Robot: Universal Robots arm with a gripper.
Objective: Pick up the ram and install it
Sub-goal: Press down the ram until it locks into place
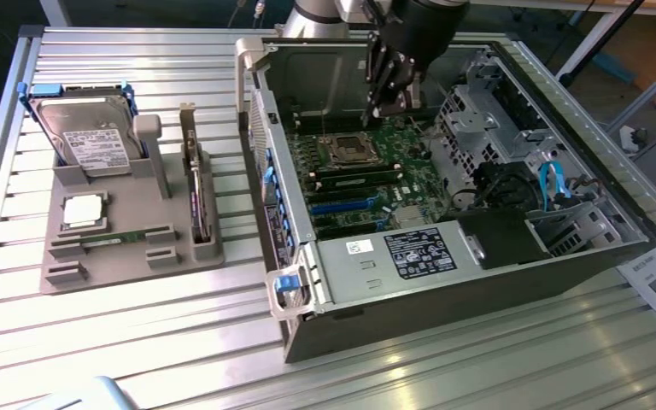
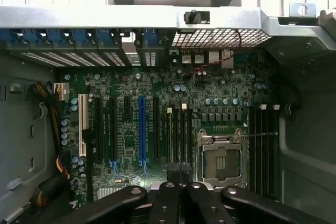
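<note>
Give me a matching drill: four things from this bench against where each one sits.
1 hard drive
2 ram
3 gripper
4 processor chip

A inside the open case, over the motherboard
B lying low along the grey holder's front
C standing at the holder's back
D flat in the holder's middle

Pairs: 1-C, 2-B, 3-A, 4-D

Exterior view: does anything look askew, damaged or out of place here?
Nothing stands out. The slim green ram stick lies flat in the grey moulded holder, and the black gripper, shut, hangs over the green motherboard inside the open computer case.
</note>
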